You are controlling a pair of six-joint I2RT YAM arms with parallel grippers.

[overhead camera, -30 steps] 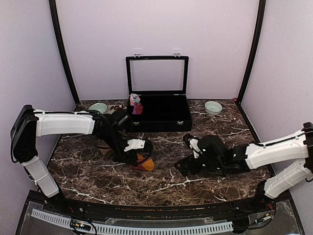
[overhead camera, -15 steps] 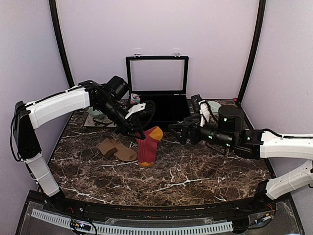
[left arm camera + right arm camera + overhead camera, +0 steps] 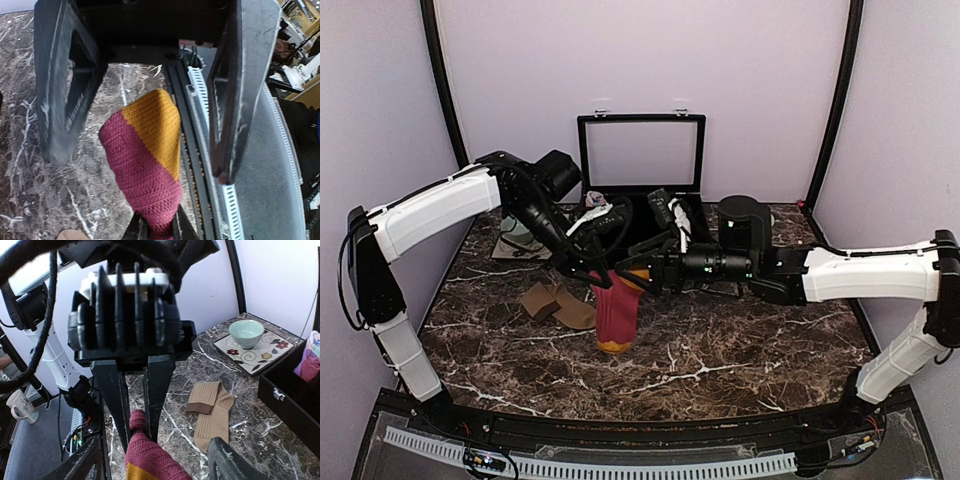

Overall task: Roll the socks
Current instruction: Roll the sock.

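Observation:
My left gripper (image 3: 595, 277) is shut on the red-maroon sock (image 3: 617, 315) and holds it up; the sock hangs clear of the table. In the left wrist view the left gripper (image 3: 156, 227) pinches the maroon knit (image 3: 142, 170), with the orange toe beyond. My right gripper (image 3: 632, 276) is open, its fingers (image 3: 64, 95) either side of the orange toe, not touching. In the right wrist view the right gripper (image 3: 159, 460) is open round the sock (image 3: 150, 457). The tan-brown socks (image 3: 558, 303) lie flat on the table, also in the right wrist view (image 3: 210, 407).
An open black box (image 3: 650, 240) stands at the back, with a pink and light-blue bundle (image 3: 593, 203) at its left end. A pale green bowl (image 3: 246, 332) sits on a patterned tile (image 3: 260, 356) at the back left. Purple walls enclose the marble table (image 3: 740, 340).
My left gripper has lifted the red-maroon sock off the table. My right arm has swung up and to the left, bringing its open jaws round the sock's orange toe.

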